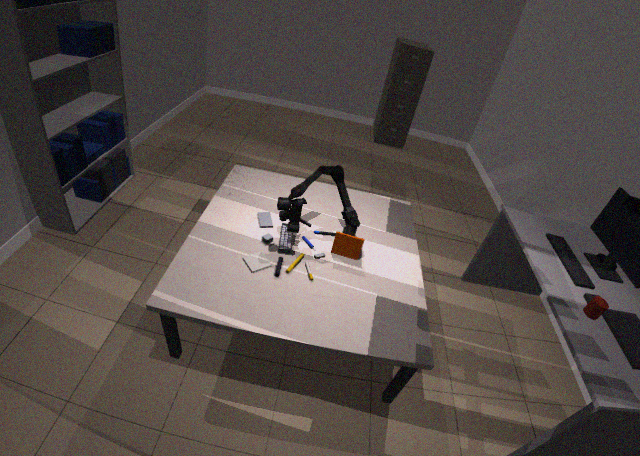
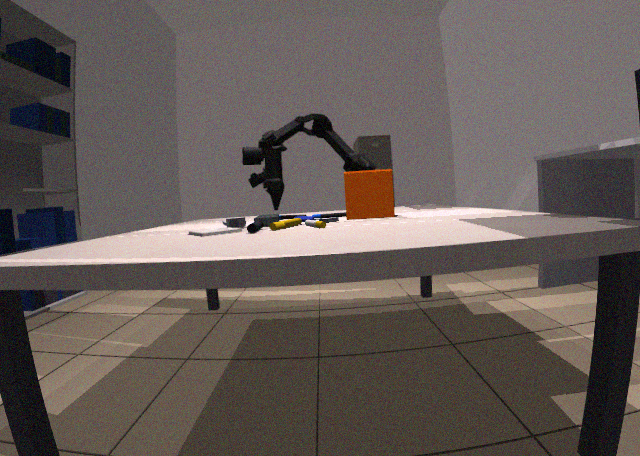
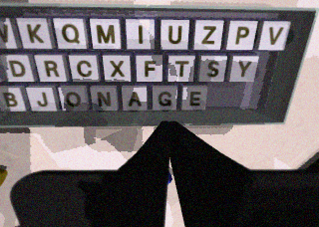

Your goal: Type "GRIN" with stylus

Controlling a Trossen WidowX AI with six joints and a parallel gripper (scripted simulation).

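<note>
Wrist view: keyboard (image 1: 286,238) (image 3: 249,115) bottom row reads B, J, O, N, A, G, E.

Black arm (image 2: 338,143) arching over the pale table (image 2: 320,270), its base hidden behind an upright orange block (image 2: 369,194). Gripper (image 2: 276,205) pointing down, fingers drawn together to a narrow tip, hovering above the clutter. Beneath and to the image's right of it, a yellow cylinder (image 2: 285,224) lying beside a shorter yellow-and-white piece (image 2: 315,224); blue items (image 2: 310,217) showing behind them. A flat pale slab (image 2: 214,231) lying at the image's left. Blue bins (image 2: 38,119) sitting on a shelf unit (image 2: 75,115) by the left wall.
</note>
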